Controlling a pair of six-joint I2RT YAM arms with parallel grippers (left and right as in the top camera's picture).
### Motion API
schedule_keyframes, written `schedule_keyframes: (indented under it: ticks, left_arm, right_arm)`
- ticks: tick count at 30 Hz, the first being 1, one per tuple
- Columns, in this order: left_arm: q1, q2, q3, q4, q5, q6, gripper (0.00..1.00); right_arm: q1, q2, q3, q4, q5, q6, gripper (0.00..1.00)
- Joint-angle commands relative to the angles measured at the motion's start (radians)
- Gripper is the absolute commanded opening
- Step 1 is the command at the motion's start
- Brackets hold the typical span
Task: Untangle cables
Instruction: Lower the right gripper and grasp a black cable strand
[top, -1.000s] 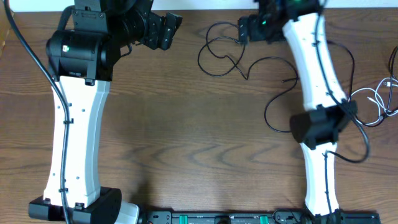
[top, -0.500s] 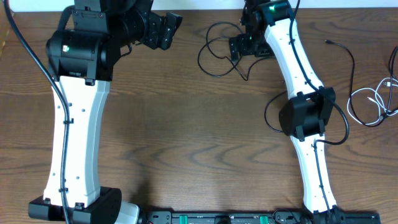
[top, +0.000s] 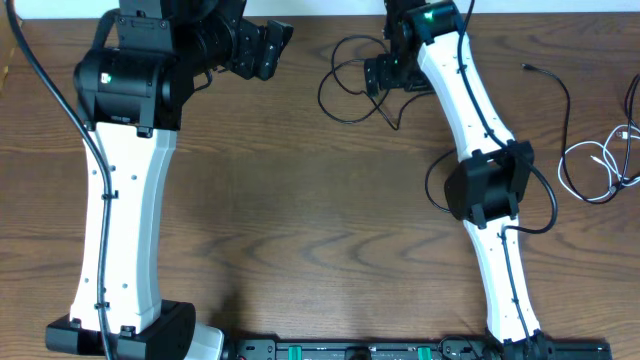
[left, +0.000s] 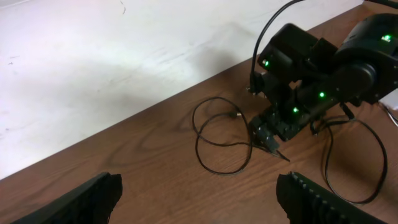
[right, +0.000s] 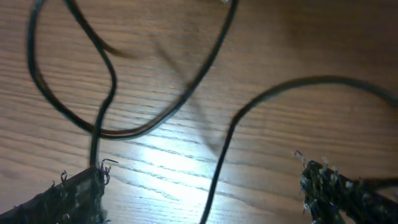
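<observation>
1. Right gripper sits at the far side of the wooden table, nosed in beside the loops of the black cable. Its fingers are spread wide and nothing is clamped.
2. Right wrist view: one black strand lies on the wood between the two fingers. A second strand runs up to one finger; touching or just beside, cannot tell.
3. The black cable lies in loose overlapping loops near the far edge. More black strand curves round the right arm's elbow, and a small plug end lies beyond it.
4. White cable is bunched at the table's right edge, well apart from both grippers.
5. Left gripper is raised near the far edge, facing the loops from well apart. Its fingers are wide apart and it holds nothing.
</observation>
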Motion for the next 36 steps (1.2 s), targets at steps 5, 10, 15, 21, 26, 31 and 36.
schedule_keyframes:
  ticks: [5,10,15,21,26,31,36]
  left_arm:
    - [-0.003,-0.009,-0.006,0.000,-0.008,0.009,0.84]
    - [-0.003,-0.009,-0.006,0.000,-0.008,0.009,0.84]
    - [-0.003,-0.009,-0.006,0.000,-0.008,0.009,0.84]
    - [-0.003,-0.009,-0.006,-0.001,0.010,0.009,0.84]
    - [-0.003,-0.009,-0.006,-0.002,0.016,0.009,0.84]
    - [-0.003,-0.009,-0.006,-0.004,0.022,0.010,0.84]
    - [-0.003,-0.009,-0.006,-0.004,0.022,0.010,0.84]
  right_arm:
    - [0.010,-0.003,-0.052,-0.002,0.092,0.132,0.97]
    - [0.009,-0.003,-0.114,0.017,0.102,0.153,0.95]
    - [0.014,-0.003,-0.177,0.053,0.138,0.215,0.95]
    - [0.022,-0.003,-0.239,0.103,0.130,0.261,0.94]
    - [0.023,-0.003,-0.256,0.151,0.108,0.285,0.94]
    - [0.035,-0.003,-0.256,0.218,0.050,0.318,0.95]
    - [0.041,-0.003,-0.266,0.234,0.043,0.345,0.95]
